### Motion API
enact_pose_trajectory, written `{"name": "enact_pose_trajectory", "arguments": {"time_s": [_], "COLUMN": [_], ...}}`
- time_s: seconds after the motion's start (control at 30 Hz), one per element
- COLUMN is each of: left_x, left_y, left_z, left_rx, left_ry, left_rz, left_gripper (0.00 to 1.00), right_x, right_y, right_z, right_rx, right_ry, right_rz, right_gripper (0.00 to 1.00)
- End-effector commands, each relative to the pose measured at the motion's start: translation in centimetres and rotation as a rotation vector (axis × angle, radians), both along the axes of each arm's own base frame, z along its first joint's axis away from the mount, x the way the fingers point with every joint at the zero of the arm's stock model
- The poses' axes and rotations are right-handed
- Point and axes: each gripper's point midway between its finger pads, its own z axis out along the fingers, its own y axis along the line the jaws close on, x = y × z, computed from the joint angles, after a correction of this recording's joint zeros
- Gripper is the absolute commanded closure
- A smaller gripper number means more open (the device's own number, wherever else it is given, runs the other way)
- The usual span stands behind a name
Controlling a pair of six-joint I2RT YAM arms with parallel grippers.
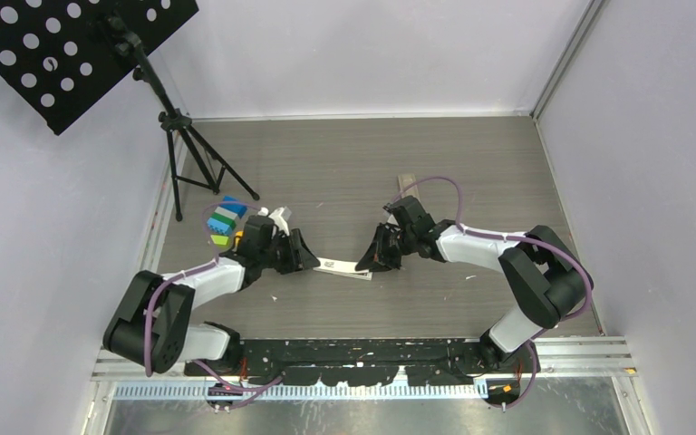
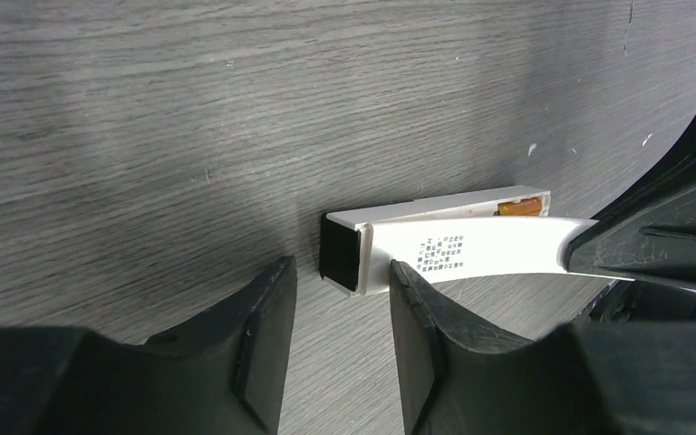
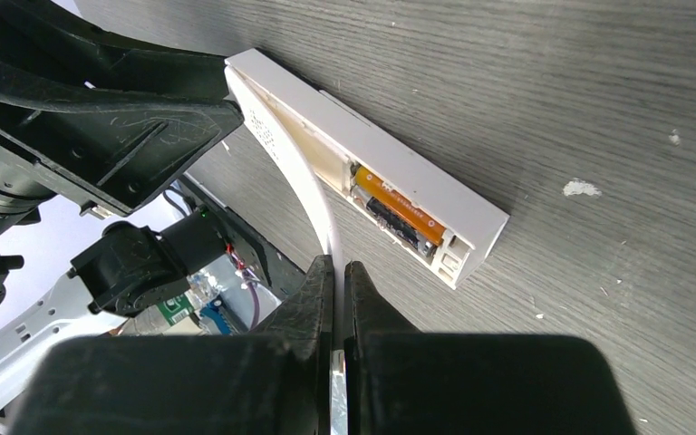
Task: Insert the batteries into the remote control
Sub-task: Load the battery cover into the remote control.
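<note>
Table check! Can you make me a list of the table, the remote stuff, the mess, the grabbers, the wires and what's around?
Surface: grey wood-grain table, a few white flecks.
Job's things: white remote on the table, orange battery and dark battery in its bay; cover bent up off it.
Clutter: toy blocks at the left edge; grey piece farther back, too small to tell.
Grippers: left gripper open at the remote's end; right gripper shut on the cover.
Cables: purple cables loop along both arms, off the remote.
Surroundings: music stand in the back-left corner; white walls.
</note>
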Motion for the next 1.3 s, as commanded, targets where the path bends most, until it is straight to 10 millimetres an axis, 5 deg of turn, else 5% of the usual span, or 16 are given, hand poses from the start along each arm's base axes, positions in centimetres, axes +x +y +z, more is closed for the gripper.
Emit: {"name": "enact_pose_trajectory", "arguments": {"time_s": [0.0, 0.33, 0.53, 0.8, 1.27], "left_x": [-0.2, -0.4, -1.0, -0.7, -1.0], "left_y": [0.3, 0.3, 1.0, 0.8, -0.4], "left_z": [-0.6, -1.9, -2.4, -2.3, -2.5], "left_rx": [0.054, 0.111, 0.157, 0.157, 0.129], "left_ry": [0.016, 0.090, 0.121, 0.108, 0.108], "left_rz": [-0.049, -0.038, -0.025, -0.030, -0.074], "left_gripper": [0.57, 0.62, 0.62, 0.63, 0.63], "right_x": [-1.4, -1.3, -1.3, -1.5, -0.3], "right_y": [-2.9, -3.0, -2.6, -5.2, -5.3], "right_z": [-3.3, -2.4, 0.4, 1.5, -0.4], "right_rx": [-0.176, -0.168, -0.102, -0.177, -0.227], "right_ry": [0.073, 0.050, 0.010, -0.060, -0.062], "right_rz": [-0.018, -0.019, -0.019, -0.049, -0.067], "right_gripper": [0.99, 0.81, 0.73, 0.52, 0.61]}}
